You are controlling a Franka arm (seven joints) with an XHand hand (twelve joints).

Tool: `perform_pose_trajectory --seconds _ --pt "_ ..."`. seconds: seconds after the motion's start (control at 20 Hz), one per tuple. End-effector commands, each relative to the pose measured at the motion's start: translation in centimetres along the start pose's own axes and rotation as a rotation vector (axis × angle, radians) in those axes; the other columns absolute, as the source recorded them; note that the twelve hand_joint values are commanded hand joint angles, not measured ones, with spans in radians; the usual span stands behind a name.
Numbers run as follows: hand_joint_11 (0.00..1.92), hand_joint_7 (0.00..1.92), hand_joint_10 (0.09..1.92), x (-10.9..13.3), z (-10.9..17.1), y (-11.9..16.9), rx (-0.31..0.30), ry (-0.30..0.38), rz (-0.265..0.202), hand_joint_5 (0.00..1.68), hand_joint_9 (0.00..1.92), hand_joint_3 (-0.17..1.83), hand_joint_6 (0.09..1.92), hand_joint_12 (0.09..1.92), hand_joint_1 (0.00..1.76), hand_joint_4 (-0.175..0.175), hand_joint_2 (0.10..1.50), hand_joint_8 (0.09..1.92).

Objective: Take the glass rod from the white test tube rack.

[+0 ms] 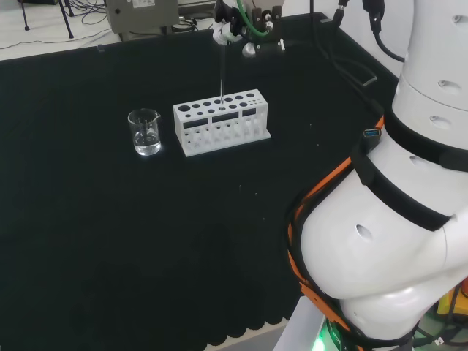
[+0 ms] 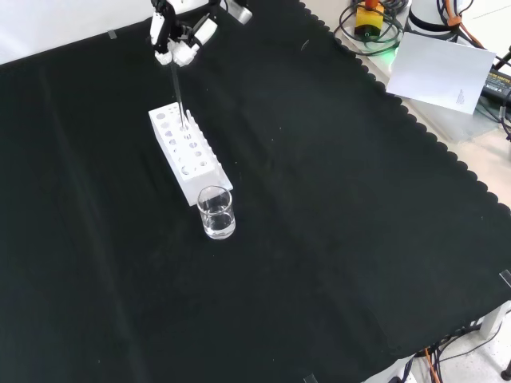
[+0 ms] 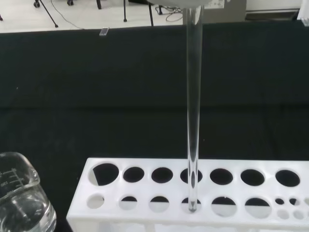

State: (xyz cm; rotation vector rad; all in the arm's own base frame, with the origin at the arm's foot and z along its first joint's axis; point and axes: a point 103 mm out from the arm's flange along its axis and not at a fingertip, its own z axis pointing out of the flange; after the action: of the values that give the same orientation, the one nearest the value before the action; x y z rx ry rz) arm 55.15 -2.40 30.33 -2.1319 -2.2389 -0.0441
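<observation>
A clear glass rod [image 3: 193, 96] stands upright with its lower end in a hole of the white test tube rack [image 3: 164, 205]. In the head view the rod [image 1: 221, 77] rises from the rack [image 1: 221, 122] to the hand [image 1: 232, 28] above it, whose fingers are pinched on the rod's top. The front view has the hand [image 2: 177, 33] at the top, above the rack [image 2: 188, 155], with the thin rod [image 2: 177, 92] running down into a hole near the rack's middle.
A small glass beaker [image 1: 145, 132] with a little clear liquid stands beside the rack's left end in the head view, and just in front of the rack [image 2: 216, 213] in the front view. The arm's white links [image 1: 395, 219] stand at the head view's right.
</observation>
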Motion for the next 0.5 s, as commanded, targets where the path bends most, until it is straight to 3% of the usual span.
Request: perform_pose_trajectory --seconds 0.05,0.5 --pt "1.76 1.47 0.91 0.1 -2.0 -1.6 0.011 -0.007 0.001 1.20 1.76 -0.17 0.68 0.84 1.21 -0.175 1.10 1.12" --pt "1.77 1.48 0.89 0.8 -4.0 -3.8 -0.019 -0.003 -0.006 1.22 1.77 -0.17 0.66 0.83 1.21 -0.175 1.09 1.10"
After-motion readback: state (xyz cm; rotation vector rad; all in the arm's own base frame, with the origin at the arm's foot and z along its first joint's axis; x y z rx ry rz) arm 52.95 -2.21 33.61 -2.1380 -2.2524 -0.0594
